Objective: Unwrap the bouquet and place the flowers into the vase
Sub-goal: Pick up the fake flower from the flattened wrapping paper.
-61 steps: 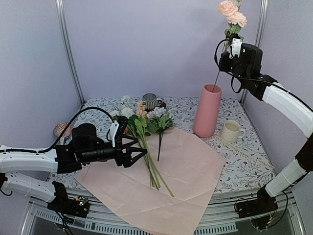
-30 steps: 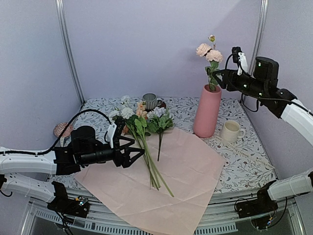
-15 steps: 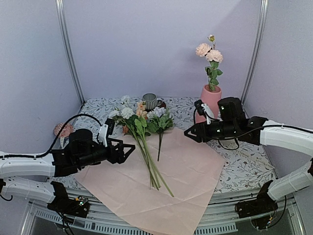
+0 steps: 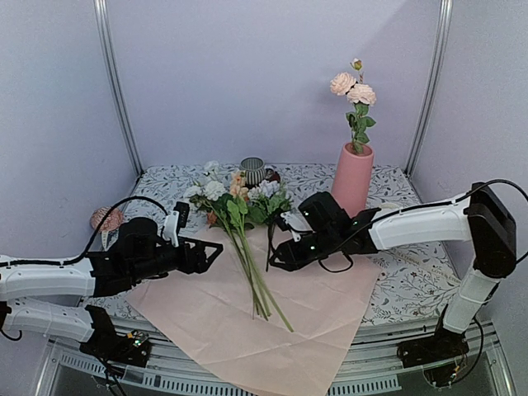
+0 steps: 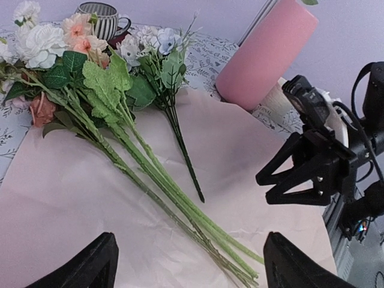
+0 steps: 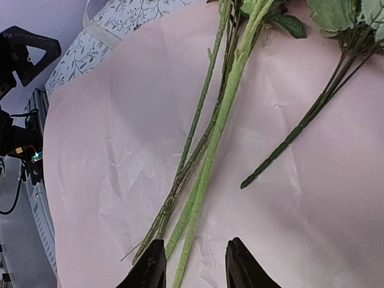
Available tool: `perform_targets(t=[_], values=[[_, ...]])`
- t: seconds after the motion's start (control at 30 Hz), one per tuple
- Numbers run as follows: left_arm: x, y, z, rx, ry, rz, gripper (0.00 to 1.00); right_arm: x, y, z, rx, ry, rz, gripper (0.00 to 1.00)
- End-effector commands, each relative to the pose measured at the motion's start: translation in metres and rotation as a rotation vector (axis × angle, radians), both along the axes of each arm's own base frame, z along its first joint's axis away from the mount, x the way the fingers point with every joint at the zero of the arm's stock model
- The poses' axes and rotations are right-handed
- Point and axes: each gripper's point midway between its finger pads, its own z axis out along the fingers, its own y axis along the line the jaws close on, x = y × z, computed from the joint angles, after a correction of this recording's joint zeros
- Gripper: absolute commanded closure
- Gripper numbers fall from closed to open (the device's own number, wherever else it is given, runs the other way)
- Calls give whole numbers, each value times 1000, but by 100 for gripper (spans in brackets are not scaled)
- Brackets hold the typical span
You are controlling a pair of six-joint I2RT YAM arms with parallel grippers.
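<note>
The unwrapped pink paper lies flat on the table. The flowers rest on it, their green stems fanned toward the front; the bouquet is undone. The pink vase stands at the back right with one peach rose stem in it. My left gripper hovers open just left of the stems, holding nothing. My right gripper hangs low over the stem ends, open. A light green stem runs into the gap between its jaws.
A striped cup stands at the back behind the blooms. A pink ball sits at the left table edge. A cream ribbon lies on the patterned cloth right of the paper. Booth poles rise at both rear corners.
The right arm left the rose in the vase and swung down over the stems on the paper, its jaws widening. The left gripper drew back slightly to the left.
</note>
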Motion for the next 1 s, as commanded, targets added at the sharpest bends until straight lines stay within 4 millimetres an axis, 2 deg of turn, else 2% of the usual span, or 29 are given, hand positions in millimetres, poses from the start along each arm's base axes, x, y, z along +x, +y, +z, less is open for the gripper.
perform_targets(t=[0.0, 0.2, 0.43, 0.77, 0.97], values=[[-2, 3, -14, 16, 49, -2, 14, -11, 19, -17, -35, 22, 39, 63], [-2, 3, -13, 10, 45, -1, 14, -36, 28, -43, -104, 67, 86, 63], [-1, 0, -11, 1, 41, -11, 14, -52, 27, -63, -159, 108, 95, 65], [-1, 2, -8, 3, 35, -11, 14, -52, 22, -84, -218, 127, 65, 65], [-2, 5, -16, -5, 49, -1, 14, -52, 24, -97, -248, 137, 76, 67]])
